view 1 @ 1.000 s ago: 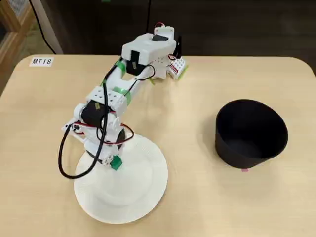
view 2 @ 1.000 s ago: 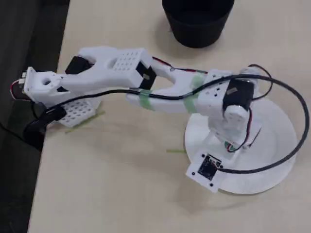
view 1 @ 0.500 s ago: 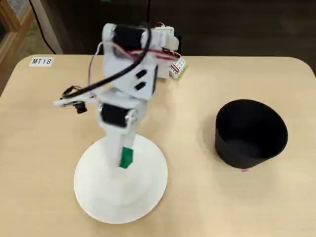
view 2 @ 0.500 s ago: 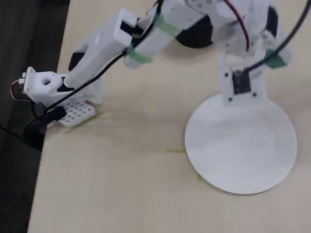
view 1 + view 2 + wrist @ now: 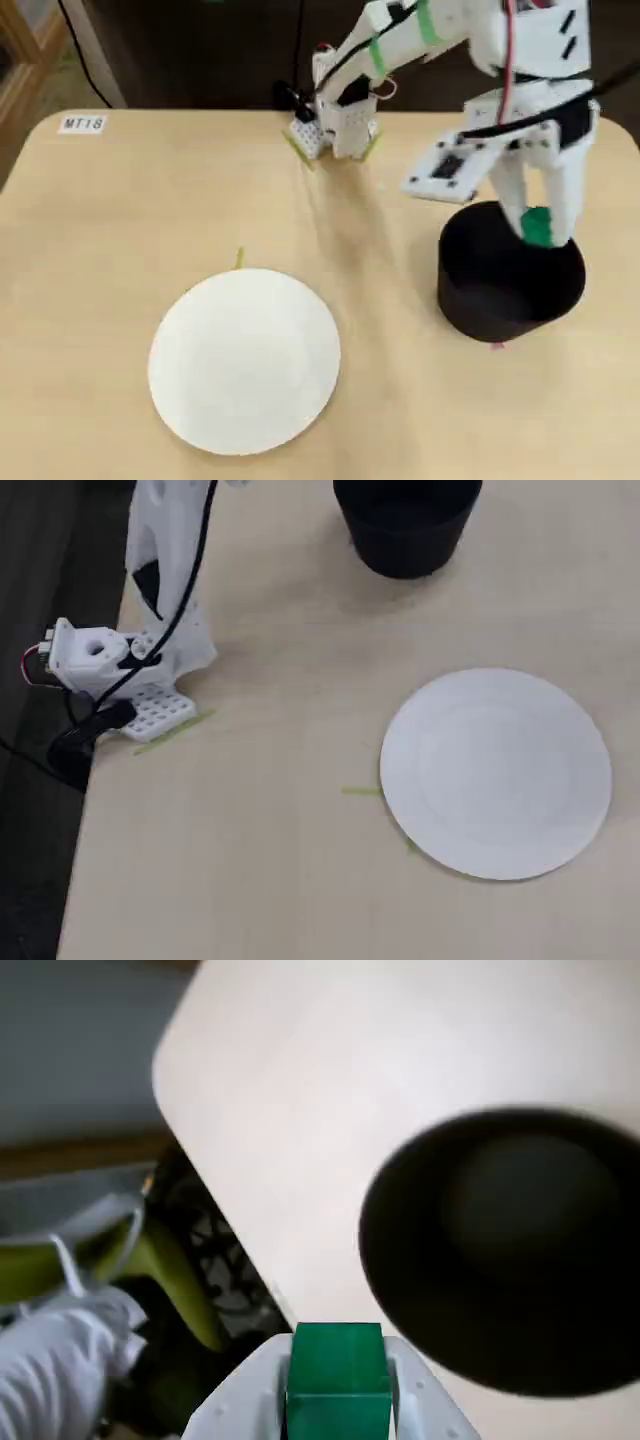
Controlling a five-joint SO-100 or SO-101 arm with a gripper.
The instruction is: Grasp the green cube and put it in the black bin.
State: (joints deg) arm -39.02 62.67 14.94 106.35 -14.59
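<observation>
At the right of a fixed view, the tool is gripping the green cube over the black bin, which is standing on the worktop right of the white plate.

Cube: small, solid, bright green, square-edged; held off the table between white fingers, directly above the bin's open mouth in a fixed view. In wrist view cube sits at bottom centre, top face flat, bin just beyond to the right. Bin: round, matte black, walls tapering slightly, upright on the pale wooden table near its right side in that fixed view. Interior dark; contents not discernible. In another fixed view, bin at top edge, rim cropped.
</observation>
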